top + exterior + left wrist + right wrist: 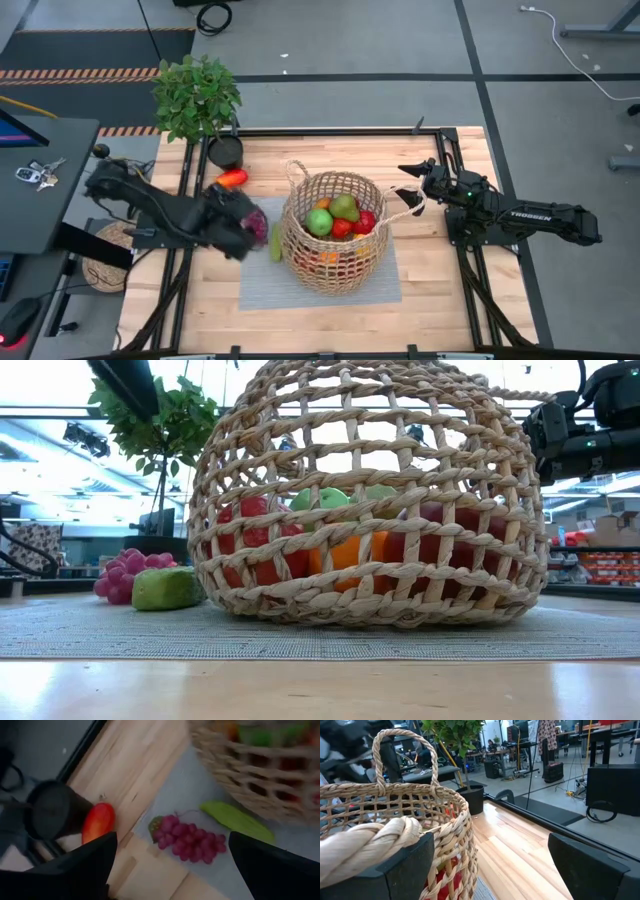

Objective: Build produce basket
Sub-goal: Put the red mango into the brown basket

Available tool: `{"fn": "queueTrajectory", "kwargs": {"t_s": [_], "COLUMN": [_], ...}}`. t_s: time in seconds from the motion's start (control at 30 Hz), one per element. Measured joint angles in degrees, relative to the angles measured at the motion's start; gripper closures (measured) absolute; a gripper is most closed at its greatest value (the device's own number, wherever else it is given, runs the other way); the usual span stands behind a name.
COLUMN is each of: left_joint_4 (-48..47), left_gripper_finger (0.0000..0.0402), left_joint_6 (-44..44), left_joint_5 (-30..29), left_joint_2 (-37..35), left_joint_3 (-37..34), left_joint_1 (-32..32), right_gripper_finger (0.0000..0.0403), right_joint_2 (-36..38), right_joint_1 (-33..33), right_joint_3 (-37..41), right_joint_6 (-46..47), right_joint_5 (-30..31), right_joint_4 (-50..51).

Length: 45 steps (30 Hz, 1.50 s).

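Wicker basket (333, 232) sits mid-table on grey mat (380, 285), already part filled.
Left gripper (170, 865) hangs over purple grapes (189, 842), fingers wide, likely next pick.
Cucumber (237, 821) and red pepper (98, 821) lie outside basket.
Right gripper (490, 865), fingers wide, straddles near handle (367, 842), probably to steady basket.

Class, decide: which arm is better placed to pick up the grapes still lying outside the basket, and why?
Left. The left gripper hangs open directly above the grapes; the right gripper sits on the far side of the basket.
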State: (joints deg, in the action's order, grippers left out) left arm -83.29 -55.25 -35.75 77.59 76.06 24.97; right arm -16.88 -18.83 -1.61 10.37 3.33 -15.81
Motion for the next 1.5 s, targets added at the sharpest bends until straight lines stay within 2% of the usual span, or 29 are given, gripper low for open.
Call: {"fn": "queueTrajectory", "kwargs": {"t_s": [0.13,0.27,0.43,0.67,0.8,1.0,1.5], "left_joint_4": [7.20,13.36,17.19,20.43,20.43,20.15,20.84], "left_gripper_finger": [0.0012,0.0013,0.0013,0.0013,0.0013,0.0013,0.0013], "left_joint_6": [0.40,3.03,6.46,16.41,21.01,24.01,27.37], "left_joint_5": [1.26,5.34,6.69,10.58,11.01,10.11,7.84], "left_joint_2": [-9.19,-13.20,-11.45,-3.03,3.14,10.18,17.54], "left_joint_3": [-10.47,-19.13,-24.25,-24.54,-23.69,-22.36,-22.36], "left_joint_1": [-7.06,-17.12,-28.55,-39.47,-42.15,-42.27,-46.07], "right_gripper_finger": [0.0009,0.0009,0.0009,0.0009,0.0009,0.0009,0.0009], "right_joint_2": [0.00,0.00,0.00,0.02,0.01,0.02,0.00], "right_joint_1": [-0.01,0.00,0.00,-0.01,-0.02,-0.02,-0.02], "right_joint_3": [0.00,0.00,0.00,0.00,0.00,0.00,0.00], "right_joint_6": [0.00,0.00,0.00,0.00,0.00,0.00,0.00], "right_joint_5": [0.00,0.00,0.00,-0.20,0.00,-0.04,-0.02], "right_joint_4": [0.00,0.00,0.00,-0.07,-0.26,-0.58,-0.91]}}
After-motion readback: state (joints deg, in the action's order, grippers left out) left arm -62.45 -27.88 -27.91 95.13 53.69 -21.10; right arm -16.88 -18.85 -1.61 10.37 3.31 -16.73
